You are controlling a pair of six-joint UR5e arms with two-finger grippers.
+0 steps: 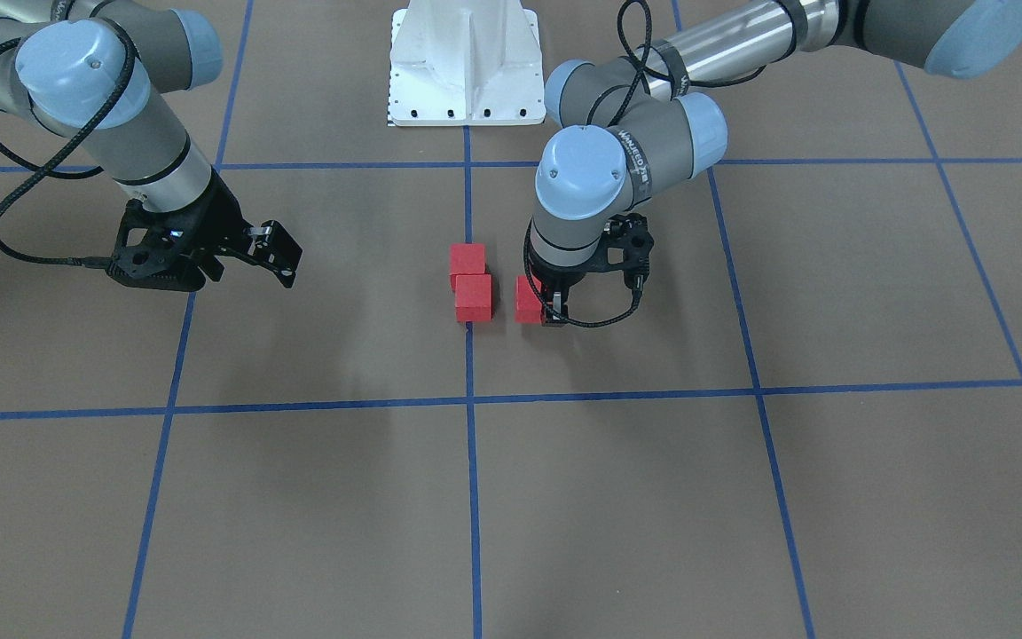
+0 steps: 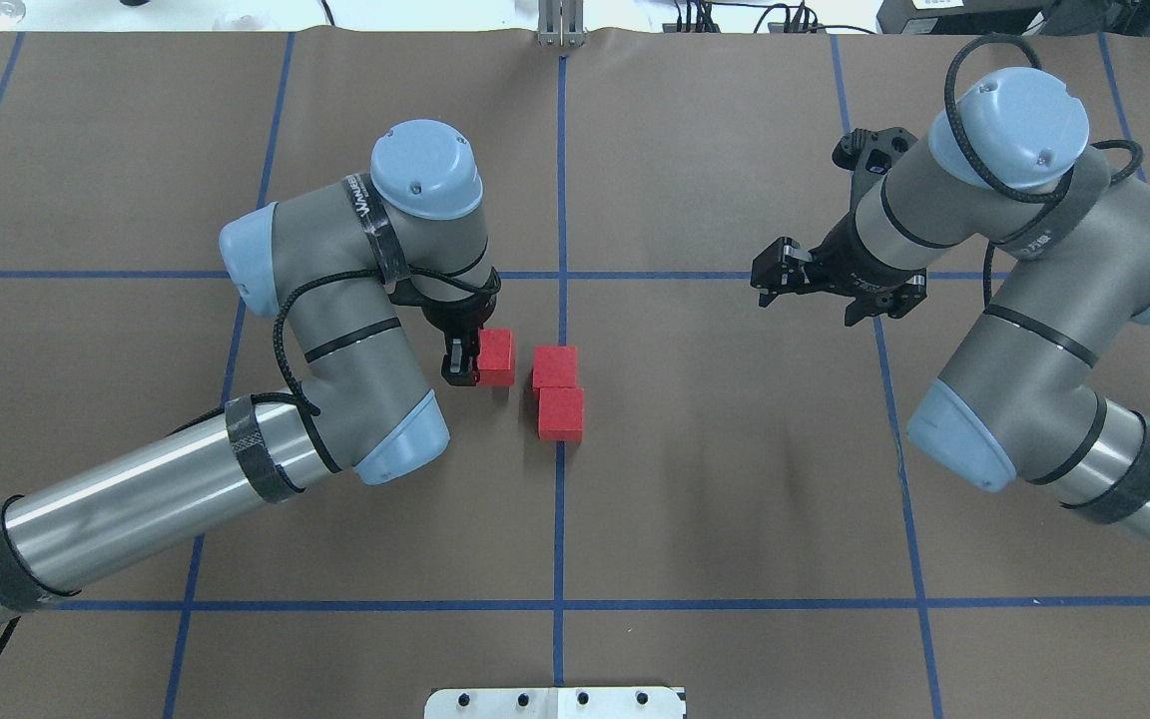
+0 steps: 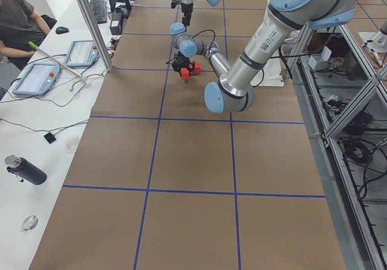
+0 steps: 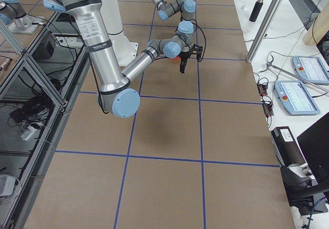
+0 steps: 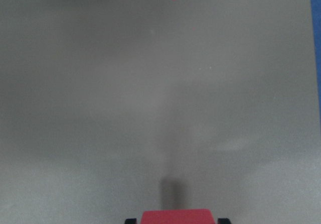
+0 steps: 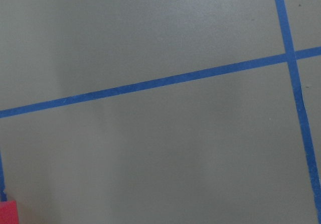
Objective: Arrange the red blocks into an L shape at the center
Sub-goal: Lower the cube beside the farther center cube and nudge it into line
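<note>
Nearest the robot's base, one red block lay against the middle blue tape line at the center, touching a second red block just beyond it. Beside that second one, across a narrow gap, the left gripper pinched the third red block. Farther off, well apart, the right gripper hung with jaws spread wide, empty.

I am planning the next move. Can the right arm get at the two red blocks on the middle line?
Probably yes: only bare table lies between the right gripper and the two red blocks, and the left gripper holds the third block on their far side.
</note>
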